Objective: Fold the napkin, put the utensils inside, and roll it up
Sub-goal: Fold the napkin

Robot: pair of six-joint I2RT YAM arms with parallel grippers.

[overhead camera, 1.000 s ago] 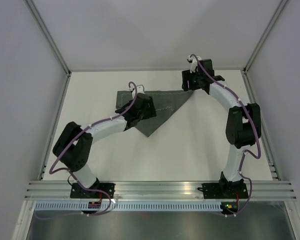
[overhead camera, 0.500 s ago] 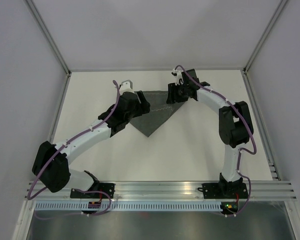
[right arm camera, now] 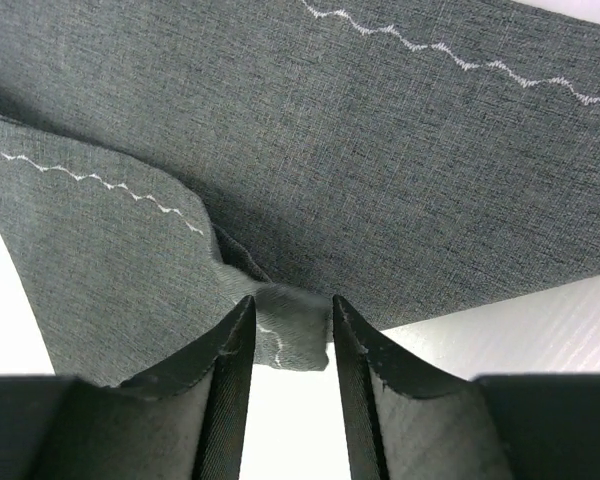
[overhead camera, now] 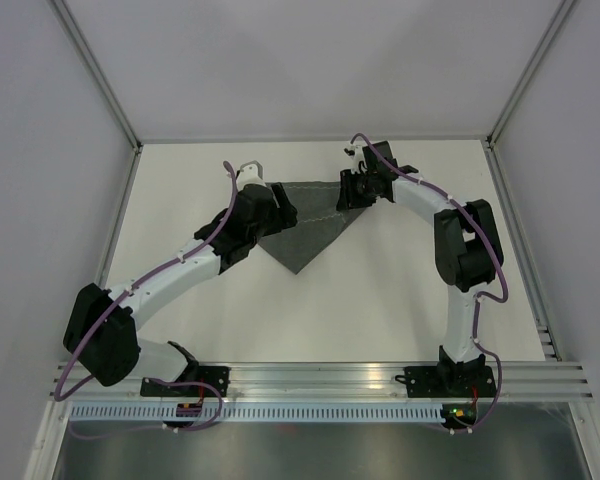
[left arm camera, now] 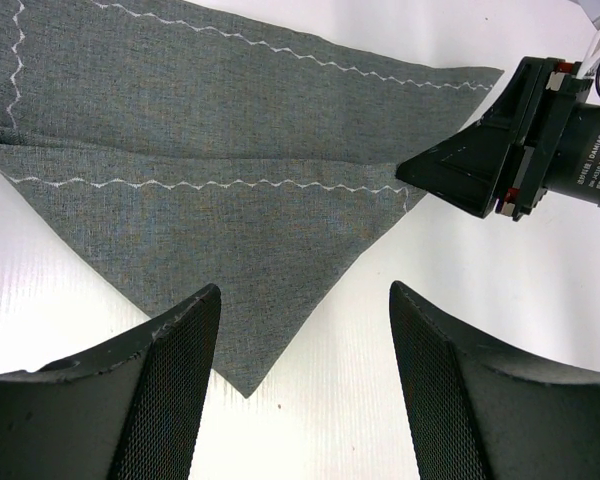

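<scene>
The dark grey napkin (overhead camera: 305, 225) lies on the white table (overhead camera: 400, 290) as a triangle pointing toward me. My left gripper (overhead camera: 280, 215) is open and empty above its left part. In the left wrist view the napkin (left arm camera: 230, 130) fills the top and its tip lies between my open left gripper (left arm camera: 305, 290). My right gripper (overhead camera: 352, 190) is at the napkin's right corner. In the right wrist view its jaws (right arm camera: 292, 300) stand narrow on a bunched, raised corner of the napkin (right arm camera: 380, 150). It also shows in the left wrist view (left arm camera: 510, 150). No utensils are in view.
Grey walls and metal frame rails (overhead camera: 110, 240) bound the table on three sides. The arm bases sit on the aluminium rail (overhead camera: 310, 378) at the near edge.
My left arm has lifted its gripper higher over the napkin's left part. My right gripper has moved left and nearer, and my arms hide more of the cloth, so it looks narrower.
</scene>
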